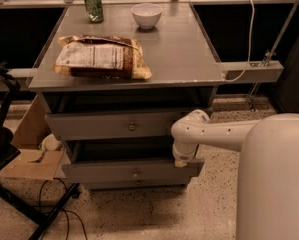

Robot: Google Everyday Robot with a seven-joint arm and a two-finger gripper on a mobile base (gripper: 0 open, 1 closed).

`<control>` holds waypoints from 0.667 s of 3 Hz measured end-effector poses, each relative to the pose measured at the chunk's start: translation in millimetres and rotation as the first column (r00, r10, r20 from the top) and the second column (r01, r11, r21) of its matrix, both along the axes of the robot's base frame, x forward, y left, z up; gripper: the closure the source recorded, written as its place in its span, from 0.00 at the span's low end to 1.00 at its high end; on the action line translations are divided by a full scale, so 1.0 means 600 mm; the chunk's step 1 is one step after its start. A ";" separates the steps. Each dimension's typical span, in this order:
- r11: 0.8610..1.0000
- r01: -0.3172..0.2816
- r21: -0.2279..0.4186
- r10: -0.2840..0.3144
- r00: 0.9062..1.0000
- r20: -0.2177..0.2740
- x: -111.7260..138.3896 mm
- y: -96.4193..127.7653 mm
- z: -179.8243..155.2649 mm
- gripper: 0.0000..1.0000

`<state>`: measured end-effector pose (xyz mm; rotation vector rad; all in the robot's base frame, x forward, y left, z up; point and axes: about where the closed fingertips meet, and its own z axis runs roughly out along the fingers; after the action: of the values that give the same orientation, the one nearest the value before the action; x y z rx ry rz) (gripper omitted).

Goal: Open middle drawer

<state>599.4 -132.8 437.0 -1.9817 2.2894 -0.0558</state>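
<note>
The grey cabinet has three drawers. The middle drawer [114, 172] has a slim front with a small round knob [135, 173] and stands pulled out toward me, with a dark gap above it. My gripper [181, 161] is at the right end of that drawer's front, on its top edge, at the end of my white arm [214, 134]. The taller-fronted top drawer [109, 125] sits above it, slightly out. The bottom drawer [137, 183] shows only as a thin strip beneath.
On the cabinet top [179, 59] lie a snack bag [101, 58], a green can [93, 5] and a white bowl [146, 15]. A cardboard box [31, 156], a black stand [4, 149] and floor cables [54, 209] are to the left. A rail with a white cable [249, 69] is to the right.
</note>
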 end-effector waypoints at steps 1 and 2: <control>1.000 0.000 0.000 0.000 1.000 0.000 0.000 0.000 0.003 1.00; 1.000 0.013 -0.002 -0.013 1.000 -0.024 -0.029 -0.012 0.004 1.00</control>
<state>582.0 -140.0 439.5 -1.9789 2.3176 -0.0356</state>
